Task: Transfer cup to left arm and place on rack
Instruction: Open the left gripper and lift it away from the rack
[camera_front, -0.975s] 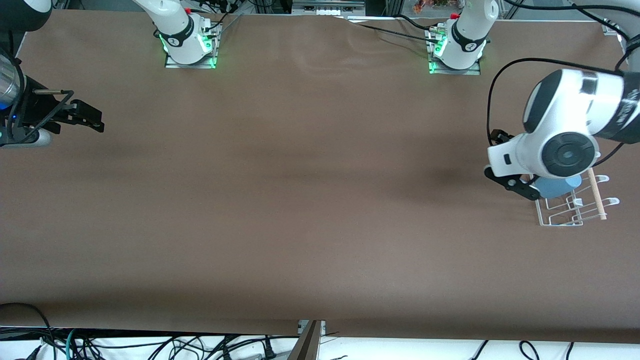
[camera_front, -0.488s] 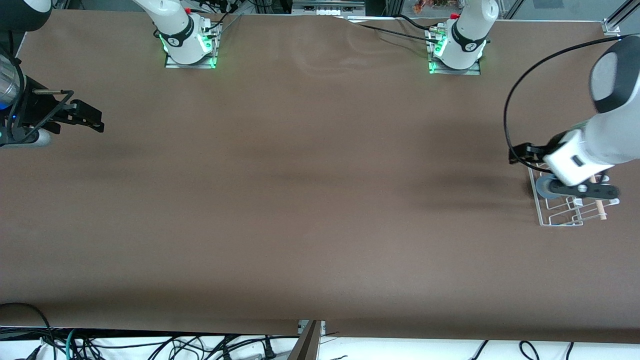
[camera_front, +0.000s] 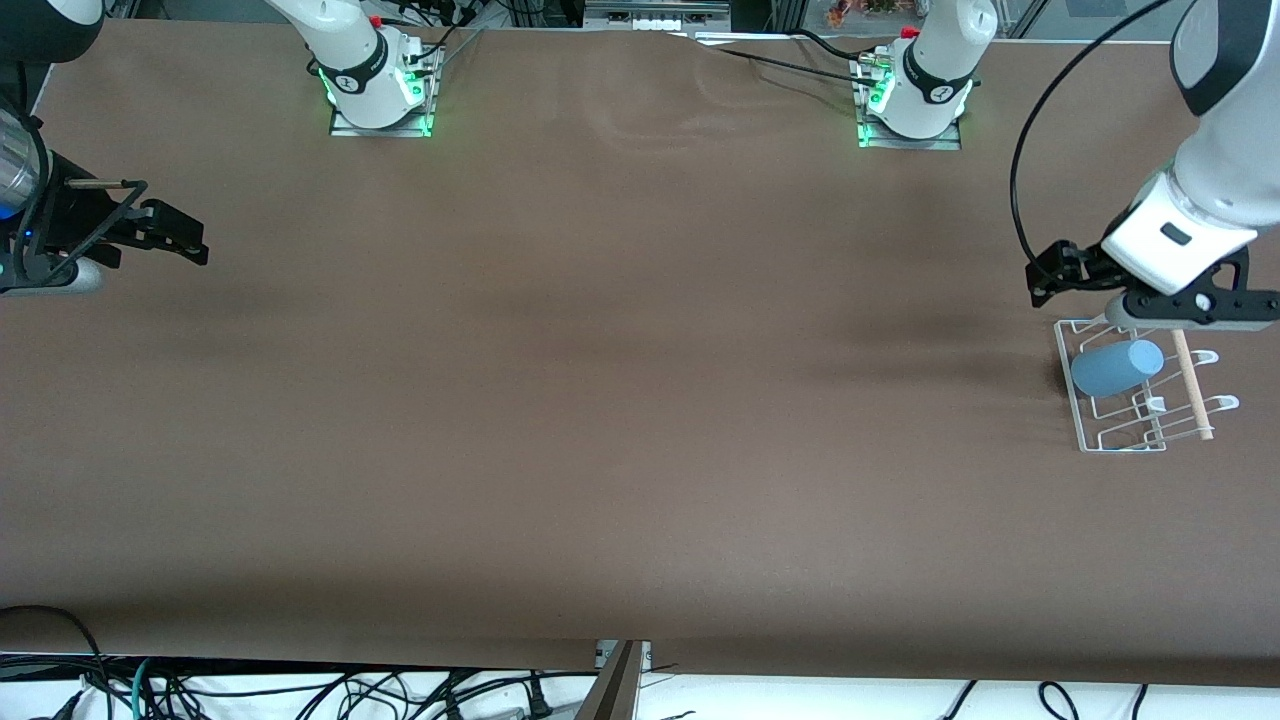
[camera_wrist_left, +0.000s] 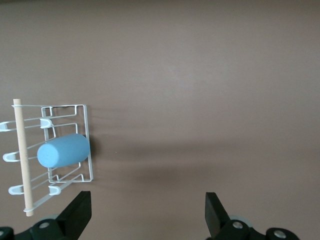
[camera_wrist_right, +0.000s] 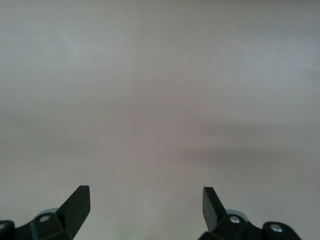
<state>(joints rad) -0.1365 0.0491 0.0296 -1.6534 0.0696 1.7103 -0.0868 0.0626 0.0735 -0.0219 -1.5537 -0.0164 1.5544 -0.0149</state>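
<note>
The light blue cup (camera_front: 1115, 368) lies on its side on the white wire rack (camera_front: 1120, 441), beside the wooden dowel (camera_front: 1192, 385). My left gripper (camera_front: 1185, 305) is open and empty, up in the air over the rack's edge toward the robots' bases, apart from the cup. In the left wrist view the cup (camera_wrist_left: 62, 151) and rack (camera_wrist_left: 88, 131) show off to one side of the open gripper (camera_wrist_left: 145, 215). My right gripper (camera_front: 172, 236) is open and empty and waits at the right arm's end of the table; it also shows in the right wrist view (camera_wrist_right: 145, 210).
The brown table cover (camera_front: 620, 380) stretches bare between the two arms. The two arm bases (camera_front: 378, 95) (camera_front: 912, 105) stand along the table's edge. Cables hang off the edge nearest the front camera.
My left gripper was open and well above the cup on the rack. It has risen and drawn back toward the bases, leaving the cup on the rack. The right arm has not moved.
</note>
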